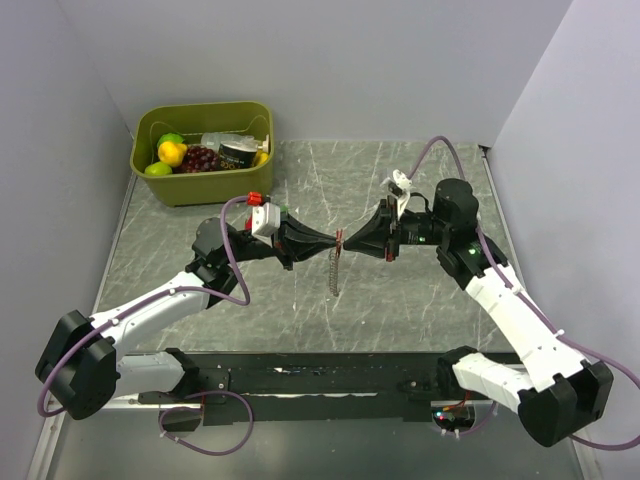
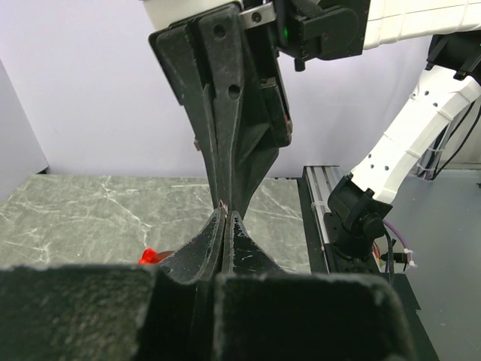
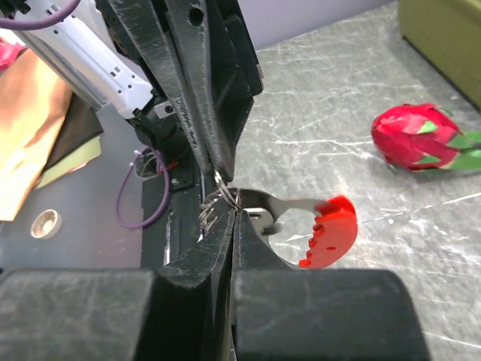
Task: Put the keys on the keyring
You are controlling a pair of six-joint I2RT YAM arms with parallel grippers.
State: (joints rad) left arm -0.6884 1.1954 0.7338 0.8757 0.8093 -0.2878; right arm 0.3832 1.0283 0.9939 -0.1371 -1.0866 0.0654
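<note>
Over the middle of the marble table my two grippers meet tip to tip. The keyring (image 1: pixel 335 265) hangs between them, its silvery chain drooping toward the table. In the right wrist view its wire loop (image 3: pixel 225 197) sits right at the tips, joined to the keys, flat metal with a curved red part (image 3: pixel 332 230). My left gripper (image 2: pixel 225 211) is shut, with a sliver of metal pinched at its tip. My right gripper (image 3: pixel 235 211) is also shut, nipping the loop from the other side. Only a corner of the red part (image 2: pixel 150 257) shows in the left wrist view. The keys hang at the gripper tips.
An olive-green bin (image 1: pixel 210 188) holding toy fruit and a can stands at the back left. A red toy fruit with green leaves (image 3: pixel 417 135) lies on the marble table (image 1: pixel 420 310). A black rail (image 1: pixel 320 378) runs along the near edge, and walls close in both sides.
</note>
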